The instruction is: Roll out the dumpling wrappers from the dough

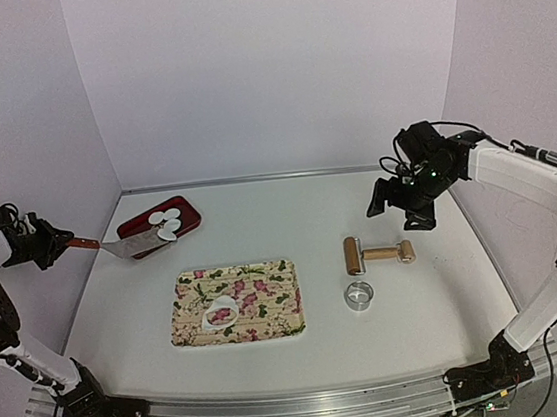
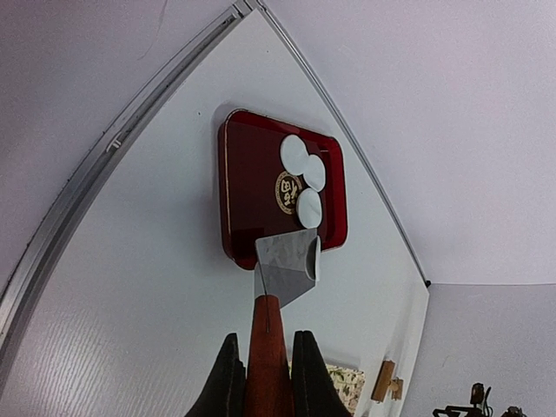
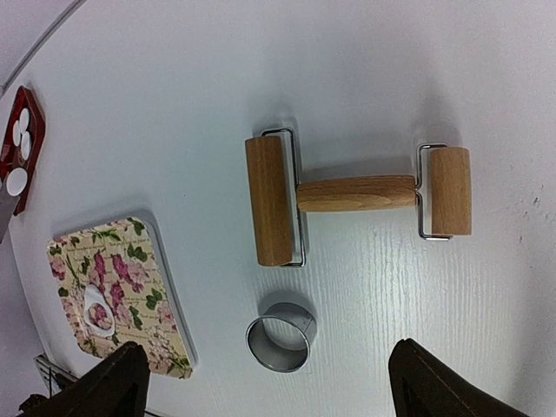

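White table (image 1: 372, 319), upper left: your left gripper (image 2: 265, 347) pinches the spatula (image 2: 285, 265) over the tray (image 2: 248, 191); tilt slowly so the wrapper (image 2: 315, 257), seemingly at its edge, slides flat; right gripper (image 3: 268, 352) spread.

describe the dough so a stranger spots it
On the table, find the floral board. On its near-left part lies the dough, a thin white irregular sheet. Its hole sets it apart from the neat round dumpling wrappers on the red tray.

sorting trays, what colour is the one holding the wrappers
Dark red tray, clearest in the left wrist view.
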Robot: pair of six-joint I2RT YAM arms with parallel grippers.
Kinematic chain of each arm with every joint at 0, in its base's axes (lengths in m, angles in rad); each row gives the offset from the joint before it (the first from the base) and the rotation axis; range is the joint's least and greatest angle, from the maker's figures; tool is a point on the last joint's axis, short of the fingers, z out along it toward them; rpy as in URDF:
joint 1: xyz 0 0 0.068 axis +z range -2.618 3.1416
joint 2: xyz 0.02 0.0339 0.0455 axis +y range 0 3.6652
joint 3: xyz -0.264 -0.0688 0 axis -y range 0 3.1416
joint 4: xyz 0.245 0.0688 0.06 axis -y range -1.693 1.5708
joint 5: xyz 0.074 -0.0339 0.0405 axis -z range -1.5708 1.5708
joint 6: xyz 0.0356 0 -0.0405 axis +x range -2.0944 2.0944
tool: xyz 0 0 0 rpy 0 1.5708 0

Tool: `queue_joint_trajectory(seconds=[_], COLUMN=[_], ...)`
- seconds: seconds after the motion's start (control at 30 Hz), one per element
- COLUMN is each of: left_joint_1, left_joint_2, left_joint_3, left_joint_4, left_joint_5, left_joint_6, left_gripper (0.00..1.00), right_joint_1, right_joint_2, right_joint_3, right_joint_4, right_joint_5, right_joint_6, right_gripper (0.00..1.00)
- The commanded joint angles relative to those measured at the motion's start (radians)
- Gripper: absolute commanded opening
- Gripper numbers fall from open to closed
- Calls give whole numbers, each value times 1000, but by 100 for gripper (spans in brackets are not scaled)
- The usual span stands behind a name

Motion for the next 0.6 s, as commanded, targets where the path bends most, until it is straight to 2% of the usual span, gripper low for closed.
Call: queue_joint_trajectory(seconds=[0.0,0.2,0.57], left_joint_1=[87,87,87], left_joint_2=[-10,-22,3], left_joint_3=[56,44,18], left_joint_4=[145,203,279], left_joint_5=[-96,-135,-125], left_joint_6=[-13,-39,-125], left_gripper=[0,0,0], right_joint_1=[-7,-7,-9], right_joint_2=[-48,-65,-92], right_joint_3=[-20,-32,-77], right_joint_4=[1,1,1], right_joint_5=[15,13,20], right_joint_6=[4,5,19], right_gripper=[97,97,97])
